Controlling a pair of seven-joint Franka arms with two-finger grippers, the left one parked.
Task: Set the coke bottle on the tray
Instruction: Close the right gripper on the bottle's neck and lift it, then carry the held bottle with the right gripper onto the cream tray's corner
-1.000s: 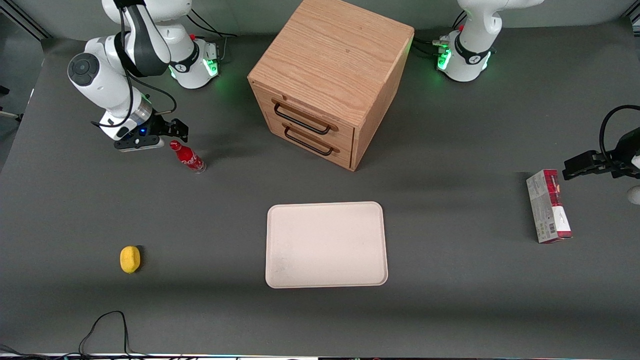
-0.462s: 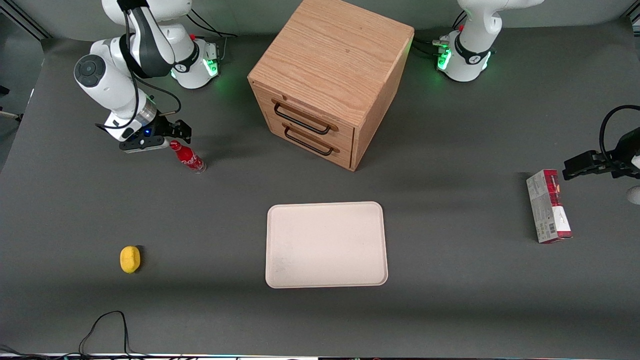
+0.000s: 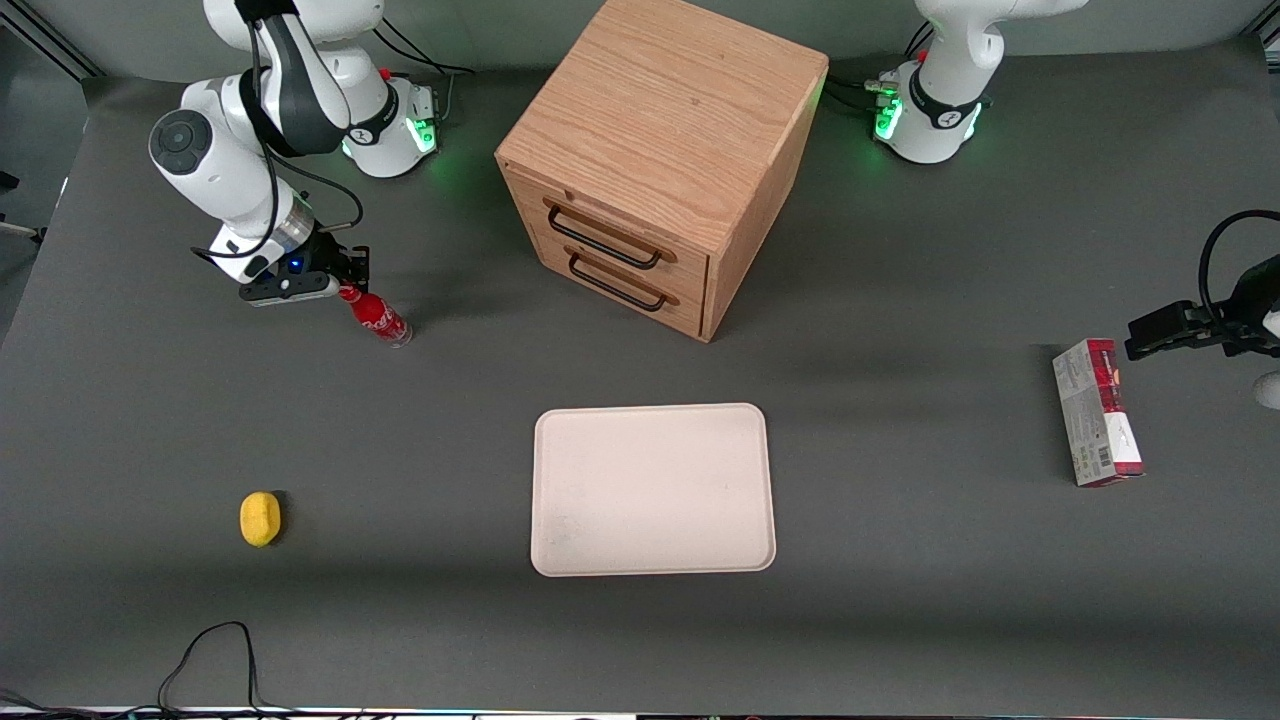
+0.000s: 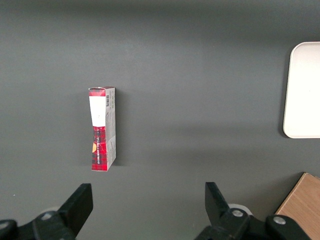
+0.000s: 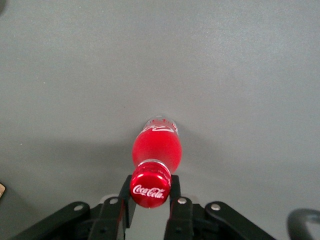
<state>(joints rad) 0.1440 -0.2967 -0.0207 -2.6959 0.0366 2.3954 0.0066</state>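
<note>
The coke bottle (image 3: pixel 378 318), small, slim and red with a red cap, stands on the grey table toward the working arm's end, farther from the front camera than the tray. My right gripper (image 3: pixel 348 283) is at its top, with its fingers closed against the two sides of the cap. The right wrist view shows the bottle (image 5: pixel 156 147) from above with the gripper (image 5: pixel 150 192) round the cap. The cream-white tray (image 3: pixel 650 490) lies empty near the table's middle, nearer the front camera; its edge shows in the left wrist view (image 4: pixel 305 90).
A wooden drawer cabinet (image 3: pixel 660 150) stands beside the bottle, toward the table's middle. A yellow fruit (image 3: pixel 260 519) lies nearer the front camera than the bottle. A red-and-grey carton (image 3: pixel 1097 412) lies toward the parked arm's end and also shows in the left wrist view (image 4: pixel 102 128).
My right gripper has closed its fingers on the bottle's cap. The bottle stays where it stood.
</note>
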